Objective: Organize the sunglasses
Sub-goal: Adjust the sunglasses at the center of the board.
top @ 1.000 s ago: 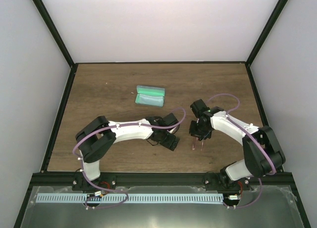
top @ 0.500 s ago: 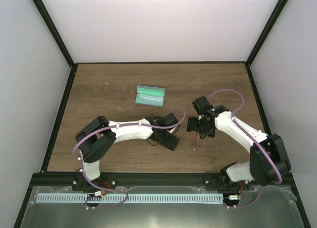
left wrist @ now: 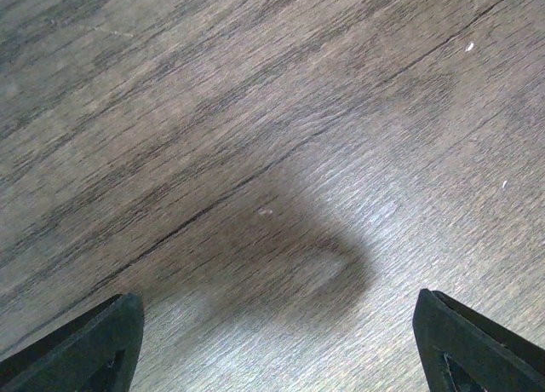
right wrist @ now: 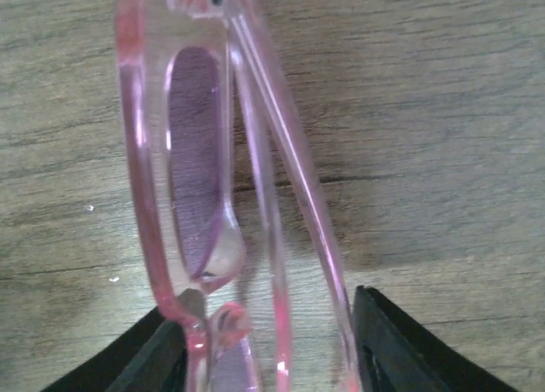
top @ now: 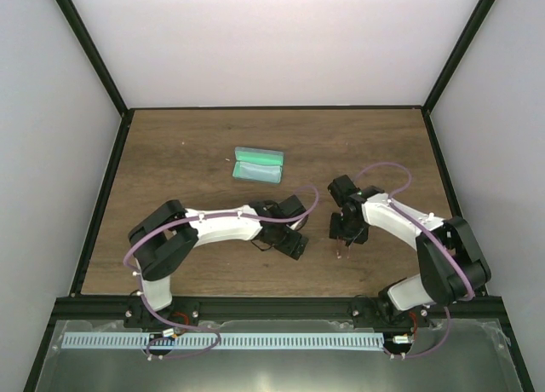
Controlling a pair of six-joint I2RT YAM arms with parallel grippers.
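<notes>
The right claw (right wrist: 271, 341) is closed on the folded pink sunglasses (right wrist: 197, 153), holding them low over the counter (top: 187, 153) and well apart from the open, green-lined case (top: 258, 164). The left claw (left wrist: 274, 345) hangs spread wide with nothing in it above bare wood. So slim and slick a frame could swivel or slip from the pinch on the way over, and the left arm lies near that route. The count is one pair of sunglasses, one case and two claws.

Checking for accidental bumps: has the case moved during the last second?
No. The case keeps the same spot in front of the table's back edge.
</notes>
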